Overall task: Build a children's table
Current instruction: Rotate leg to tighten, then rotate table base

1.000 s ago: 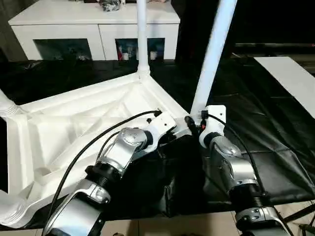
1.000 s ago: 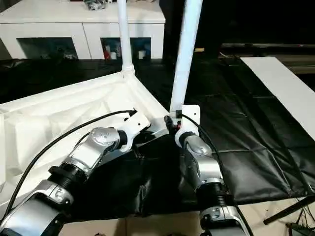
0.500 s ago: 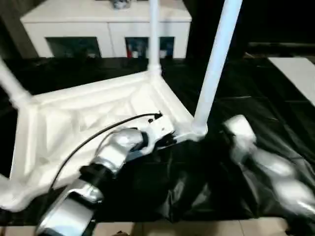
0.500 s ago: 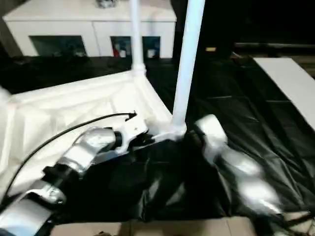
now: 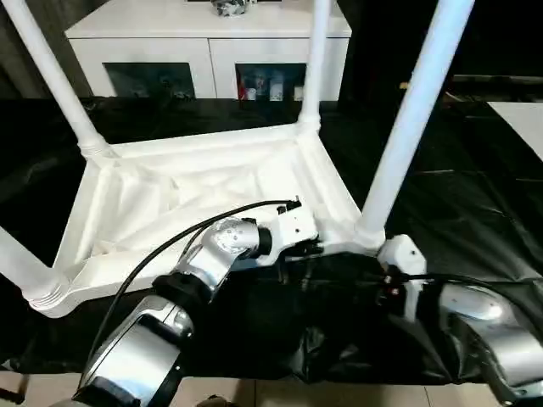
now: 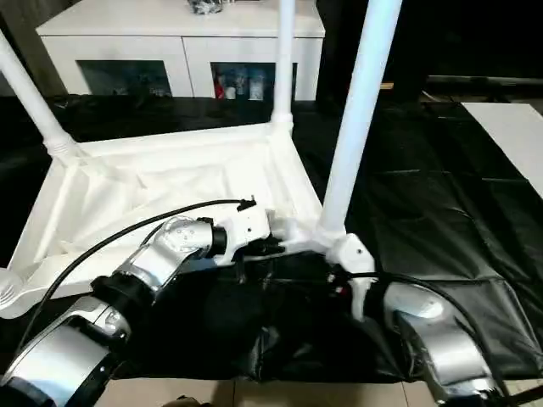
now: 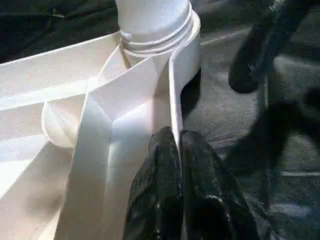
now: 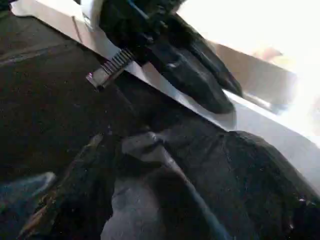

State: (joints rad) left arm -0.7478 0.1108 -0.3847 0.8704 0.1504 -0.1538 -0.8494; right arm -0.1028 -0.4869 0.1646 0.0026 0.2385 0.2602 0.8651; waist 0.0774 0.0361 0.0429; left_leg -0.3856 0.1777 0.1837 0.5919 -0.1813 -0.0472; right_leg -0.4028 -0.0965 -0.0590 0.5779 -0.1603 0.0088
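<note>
Tabletop (image 5: 212, 182) rim is pinched tight by the left gripper (image 7: 176, 142) beside the near leg (image 5: 407, 127). That hold should be kept steady; the right gripper's spread cannot be told.

Silver forearms (image 5: 204, 263), black cables – white wrist housings

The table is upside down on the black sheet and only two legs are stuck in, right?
No, four legs are stuck in, one at each corner, as the left eye view shows. The table is upside down on the black sheet.
</note>
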